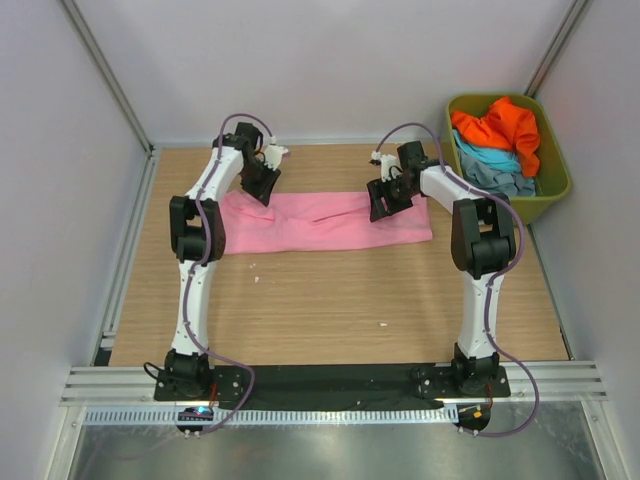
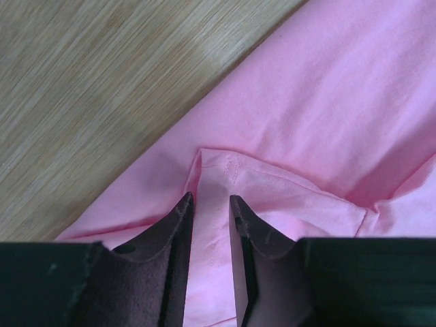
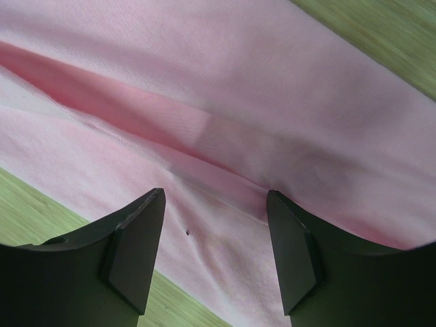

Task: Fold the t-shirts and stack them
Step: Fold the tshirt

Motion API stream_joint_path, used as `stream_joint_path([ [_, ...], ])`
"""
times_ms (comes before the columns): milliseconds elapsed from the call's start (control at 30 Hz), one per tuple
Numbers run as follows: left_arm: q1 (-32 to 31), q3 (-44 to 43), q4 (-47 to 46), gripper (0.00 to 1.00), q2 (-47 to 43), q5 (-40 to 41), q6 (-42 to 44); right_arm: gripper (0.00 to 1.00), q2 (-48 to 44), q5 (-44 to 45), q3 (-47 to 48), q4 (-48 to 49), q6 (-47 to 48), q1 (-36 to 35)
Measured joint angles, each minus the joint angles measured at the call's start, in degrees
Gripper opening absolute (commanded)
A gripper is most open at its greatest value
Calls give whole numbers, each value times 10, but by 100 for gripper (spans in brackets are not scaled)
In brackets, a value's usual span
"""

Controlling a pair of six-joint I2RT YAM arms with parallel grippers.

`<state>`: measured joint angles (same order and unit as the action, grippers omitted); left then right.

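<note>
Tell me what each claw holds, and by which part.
The left claw holds nothing yet; it is closing on the pink t-shirt, over a raised fold at its stitched hem. The right claw is open over it, holding nothing.

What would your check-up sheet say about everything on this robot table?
Surface: wooden table, flat, light grain.
Job's things: pink t-shirt folded into a long strip across the far half; orange t-shirt, light blue t-shirt and grey-blue t-shirt heaped in the green tub at the far right.
Clutter: tiny white specks on the wood.
Grippers: left gripper closing on a fold of the pink shirt; right gripper open over it.
Cables: purple cables loop along both arms.
Surroundings: white walls, metal rails.
</note>
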<state>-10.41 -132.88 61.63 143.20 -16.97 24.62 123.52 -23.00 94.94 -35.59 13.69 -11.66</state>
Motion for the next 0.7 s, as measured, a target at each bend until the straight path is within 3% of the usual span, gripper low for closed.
stream_joint_path([
  [333,0,1,6,0,0,-15,-3,67,0,2,0,0,0,0],
  [700,0,-11,-18,0,0,-48,-23,67,0,7,0,0,2,-2],
])
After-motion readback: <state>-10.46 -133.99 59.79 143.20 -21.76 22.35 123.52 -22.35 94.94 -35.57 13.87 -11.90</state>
